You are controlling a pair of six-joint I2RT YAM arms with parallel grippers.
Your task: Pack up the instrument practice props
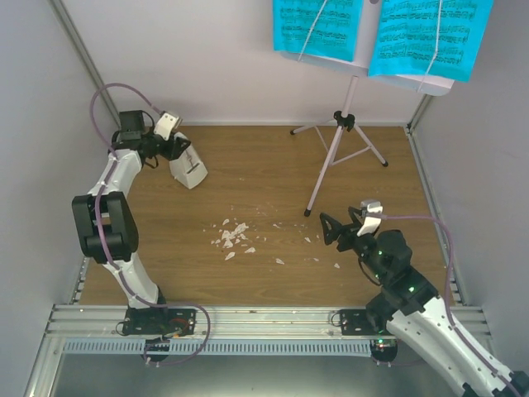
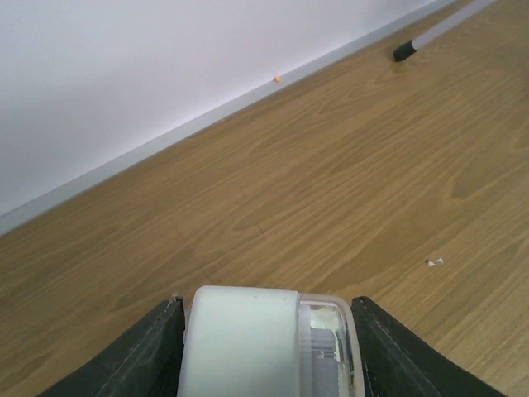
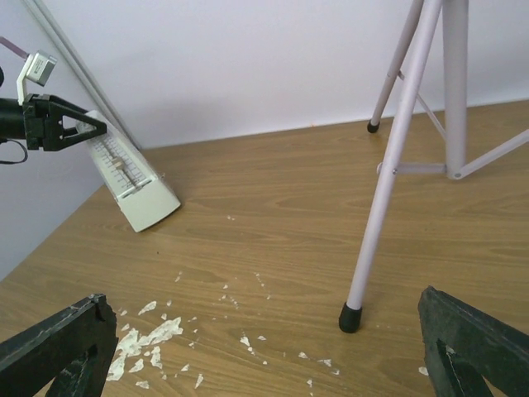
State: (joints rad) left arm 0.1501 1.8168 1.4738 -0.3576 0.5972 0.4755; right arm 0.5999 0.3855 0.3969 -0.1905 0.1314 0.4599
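— Where is the metronome (image 1: 188, 165) to be found?

— At the far left of the table (image 1: 273, 186), near the back wall. Its top is clamped in the left gripper (image 1: 171, 149). From the left wrist, only its white top and clear cover are shown, pressed on both sides by the black fingers (image 2: 153, 351).

— Is its lean shown there?

— No. That is given by the right wrist view, where the body is seen tilted, with its base low on the wood (whether it sits flat cannot be told).

— And the right gripper (image 1: 325, 230)?

— Its jaws are spread wide and nothing is held. It is seen well above the table's right half, near the music stand (image 1: 332, 157), with one foot of the stand just ahead of its fingers (image 3: 62, 343).

— Are the sheet-music pages (image 1: 318, 29) seen from the wrists?

— No. The cyan pages are shown only from above, resting on the stand's desk at the back right. From the wrists, only the legs of the stand are caught.

— Anything else?

— White crumbs (image 1: 231, 236) are scattered mid-table, between the two arms.
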